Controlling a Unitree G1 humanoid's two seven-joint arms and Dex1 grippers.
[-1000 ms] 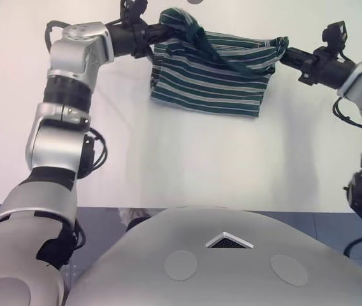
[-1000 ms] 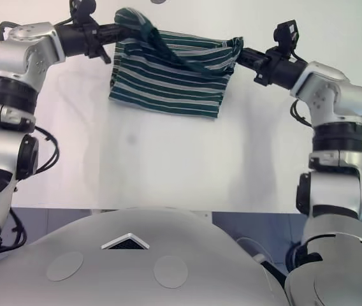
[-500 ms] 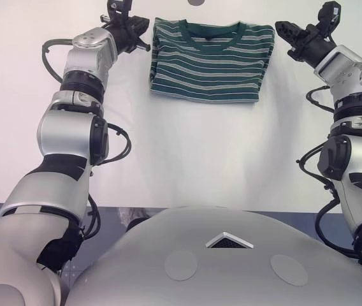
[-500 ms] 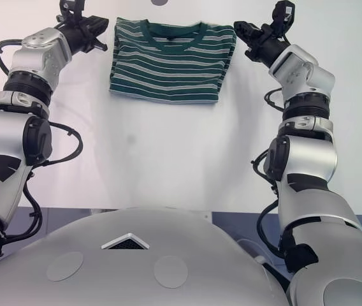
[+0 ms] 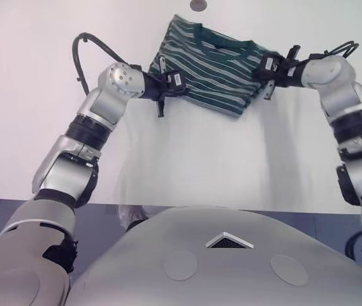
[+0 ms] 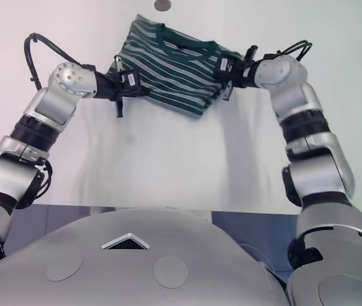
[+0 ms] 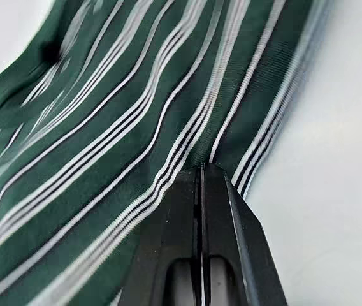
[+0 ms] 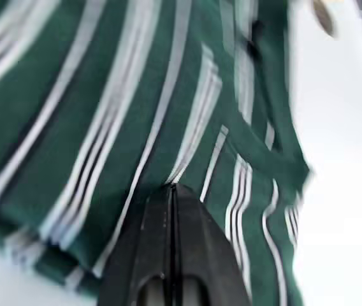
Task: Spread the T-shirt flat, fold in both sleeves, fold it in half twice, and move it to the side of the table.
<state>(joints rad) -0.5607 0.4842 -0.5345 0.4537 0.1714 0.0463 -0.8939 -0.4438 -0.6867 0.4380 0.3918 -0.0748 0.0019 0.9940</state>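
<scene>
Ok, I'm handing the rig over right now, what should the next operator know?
Both shut: left claw on one side edge of the green white-striped fabric T-shirt, right claw on the opposite edge. The shirt is a folded packet, skewed, at the far middle of the white table. One fold in half looks done. Left: fold it in half again, move it to the table's side, then release.

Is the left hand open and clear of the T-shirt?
No, the left hand is clamped shut on a fold of the T-shirt, with no gap at its tips.
</scene>
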